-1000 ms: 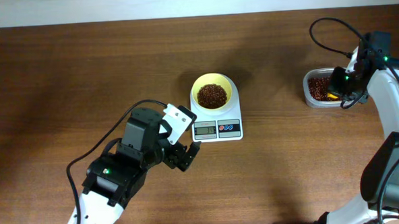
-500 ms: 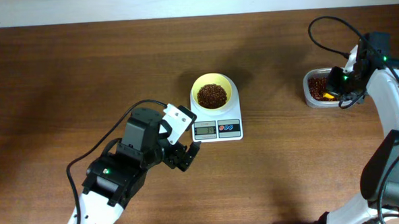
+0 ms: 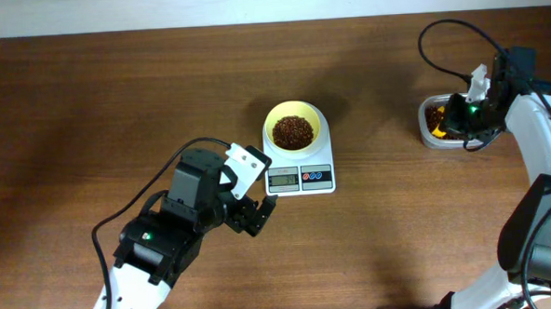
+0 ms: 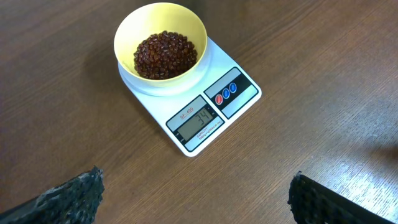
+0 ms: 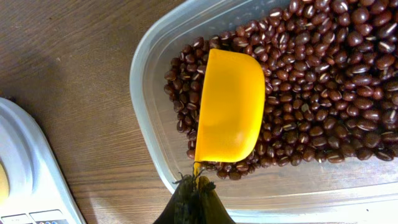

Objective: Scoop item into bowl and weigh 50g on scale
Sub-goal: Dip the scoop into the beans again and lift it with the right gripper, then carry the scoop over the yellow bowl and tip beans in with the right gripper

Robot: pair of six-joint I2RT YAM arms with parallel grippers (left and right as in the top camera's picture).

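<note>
The right fingers [image 5: 186, 205] are being shown clamped together on the narrow handle end of a yellow scoop [image 5: 229, 106]. The scoop is being held over the beans [image 5: 323, 93] inside a clear plastic container [image 5: 149, 56], in the part of the container nearer the scale [image 3: 300, 177]. Whether the scoop is being pressed into the beans or only laid on them cannot be told. The container is being seen well apart from the scale, out to its side on the counter [image 3: 115, 106], and it is being filled across most of its floor by the dark reddish beans.

The left fingers [image 4: 71, 196] are being held wide apart, with nothing between them. They are being poised near the scale, off its display end, clear of it and above the bare counter.

The pale yellow bowl [image 4: 130, 31] is being carried on the scale's round platform, at the end away from the display [image 4: 198, 118]. A heap of the beans is being held in the bowl, covering its bottom and leaving the upper wall bare. The number 34 is being shown on the display. Beside the display, a red and two blue buttons are being shown.
</note>
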